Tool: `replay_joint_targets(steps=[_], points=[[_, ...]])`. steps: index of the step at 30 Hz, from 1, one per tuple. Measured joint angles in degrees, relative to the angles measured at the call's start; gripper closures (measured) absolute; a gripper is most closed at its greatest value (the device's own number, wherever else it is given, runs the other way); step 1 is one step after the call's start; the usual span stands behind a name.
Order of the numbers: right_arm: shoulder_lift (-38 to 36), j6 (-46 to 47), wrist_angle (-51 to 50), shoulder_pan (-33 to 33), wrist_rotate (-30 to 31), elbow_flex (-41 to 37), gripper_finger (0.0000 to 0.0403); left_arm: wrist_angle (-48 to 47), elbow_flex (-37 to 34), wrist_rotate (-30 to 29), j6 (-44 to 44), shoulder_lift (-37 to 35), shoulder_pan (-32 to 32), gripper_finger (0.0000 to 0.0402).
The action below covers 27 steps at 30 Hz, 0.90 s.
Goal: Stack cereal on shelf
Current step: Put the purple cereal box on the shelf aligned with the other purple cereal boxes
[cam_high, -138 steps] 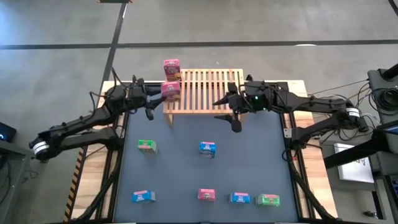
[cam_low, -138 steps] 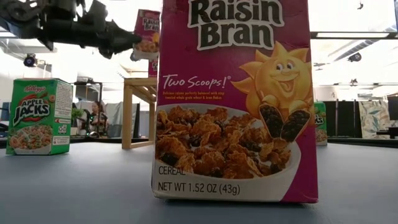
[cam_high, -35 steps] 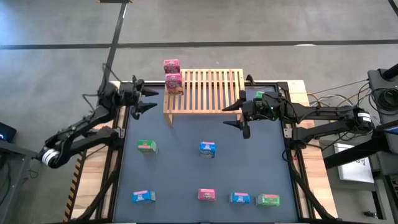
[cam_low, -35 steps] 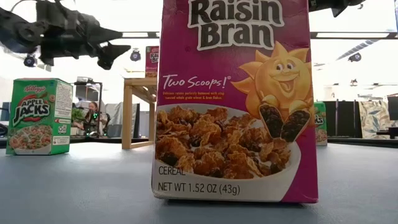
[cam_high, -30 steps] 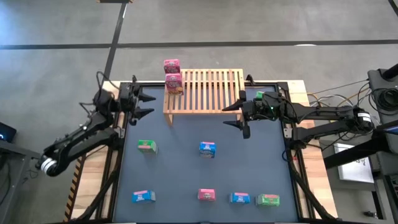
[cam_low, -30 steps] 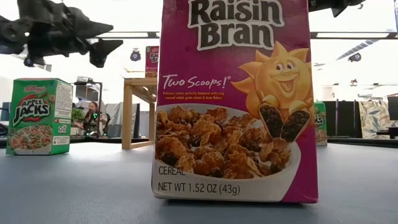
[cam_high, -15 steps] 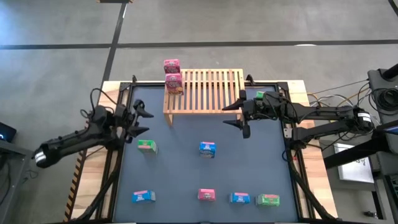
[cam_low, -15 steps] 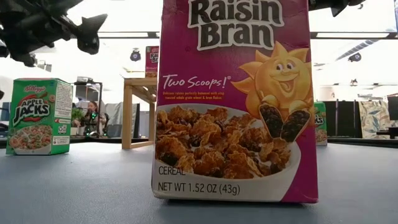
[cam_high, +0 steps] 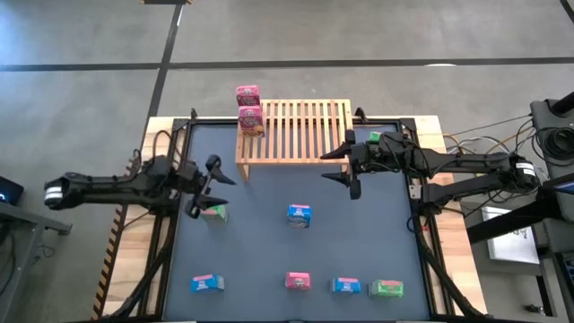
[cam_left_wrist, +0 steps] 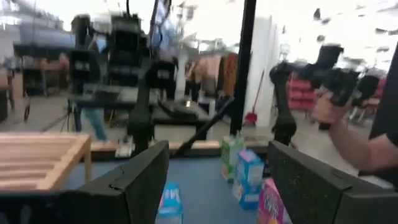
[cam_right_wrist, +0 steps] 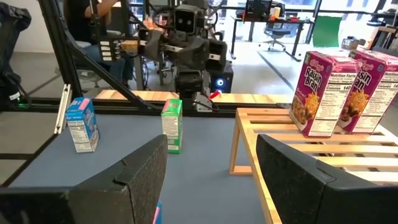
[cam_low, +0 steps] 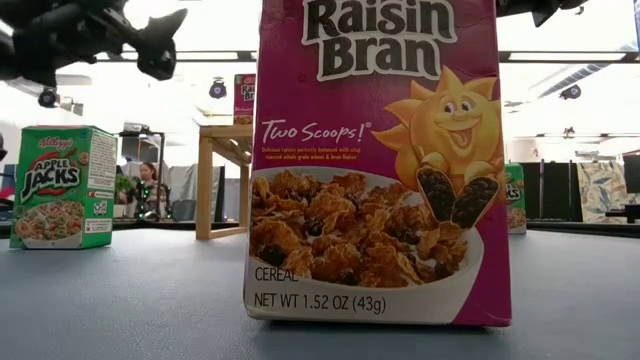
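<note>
Nearest the bottom edge of the high view, a row of four small boxes is seen on the dark table [cam_high: 359,242]: a blue box [cam_high: 206,283] at lower left, a pink box [cam_high: 298,281] at centre, then a second blue box [cam_high: 345,285] and a green box [cam_high: 387,288] just beside each other at lower right. Each is set with its long axis running left to right in the frame.

Farther up, a green box [cam_high: 213,211] and a third blue box [cam_high: 300,214] are found at mid-frame, well apart. The left gripper [cam_high: 208,187] is held just above and left of that green box, its fingers spread apart with nothing between them, pointing toward the right of the frame.

The right gripper [cam_high: 343,166] is placed right of centre, beside the right end of the shelf [cam_high: 305,135]; its fingers are likewise apart and empty, pointing left.

The shelf lies at upper centre, its long axis left to right, its slats running up and down the frame. At its left end two pink boxes [cam_high: 248,109] are stood upright, one just behind the other.
</note>
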Motion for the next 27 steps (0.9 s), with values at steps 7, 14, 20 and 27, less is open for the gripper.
replay_joint_targets(steps=[7, 14, 20, 27], points=[[0.0, 1.3, -0.4, 0.6, 0.0, 0.0, 0.0167, -7.2, 6.7, -7.2, 3.6, 10.0, -7.5, 0.0146], [0.0, 2.7, -0.3, 4.1, 0.6, -3.2, 0.0167, -15.5, 16.1, -12.7, 5.6, 20.4, -16.2, 0.0146], [0.0, 4.4, 10.0, 8.5, 5.1, -11.5, 0.0168, -22.7, 24.9, -19.0, 6.5, 31.3, -24.0, 0.0146], [0.0, 6.4, 23.6, 12.4, 6.8, -19.2, 0.0167, -23.7, 32.9, -23.5, 6.0, 42.0, -30.1, 0.0146]])
